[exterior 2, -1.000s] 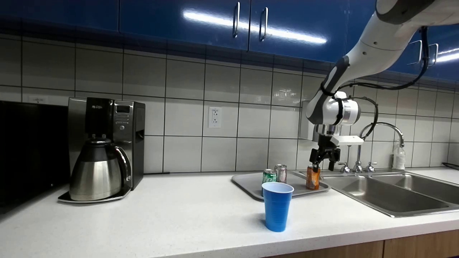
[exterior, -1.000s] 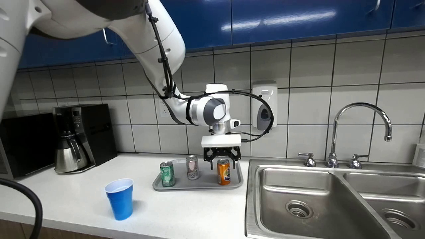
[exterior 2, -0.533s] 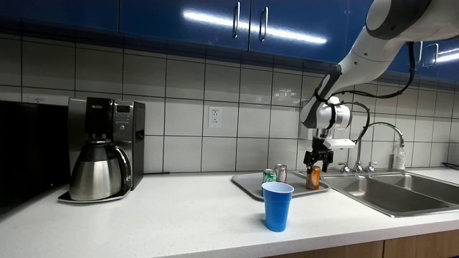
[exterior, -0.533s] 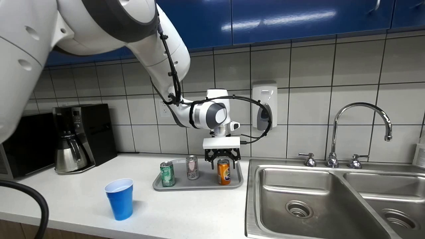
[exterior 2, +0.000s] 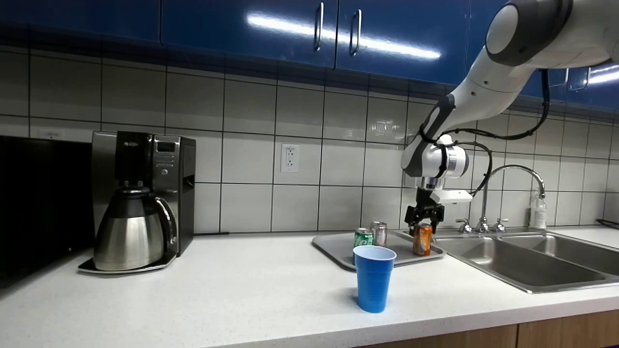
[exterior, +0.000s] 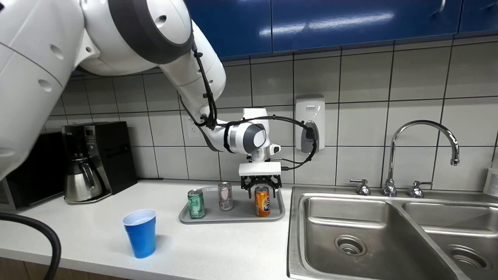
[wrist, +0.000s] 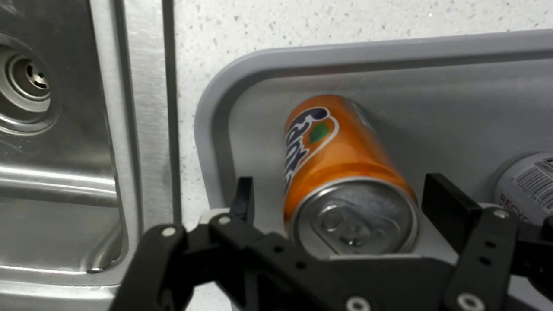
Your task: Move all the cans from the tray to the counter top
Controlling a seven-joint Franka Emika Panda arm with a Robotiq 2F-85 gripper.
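The orange can (exterior: 262, 202) stands upright near one end of the grey tray (exterior: 241, 216). Around its upper part is my gripper (exterior: 262, 193), open, pointing down. In the wrist view the can's silver lid (wrist: 358, 220) shows between the fingers (wrist: 449, 211), with a gap on both sides. The silver-grey can (exterior: 225, 196) and the green can (exterior: 196, 204) also stand on the tray, beyond its middle. Part of the silver-grey can (wrist: 529, 188) appears at the wrist view's edge. The tray rests on the white counter top (exterior 2: 251, 285).
A blue cup (exterior 2: 373, 280) stands on the counter in front of the tray, partly covering the green can in that exterior view. Beside the tray's orange-can end lies the steel sink (exterior: 297, 233) with its faucet (exterior: 393, 155). A coffee maker (exterior 2: 145, 203) stands against the tiled wall.
The arm has come lower and the gripper has shifted slightly, lining up more closely over the orange can. Its jaws have stayed open. The cans, tray and cup have not moved.
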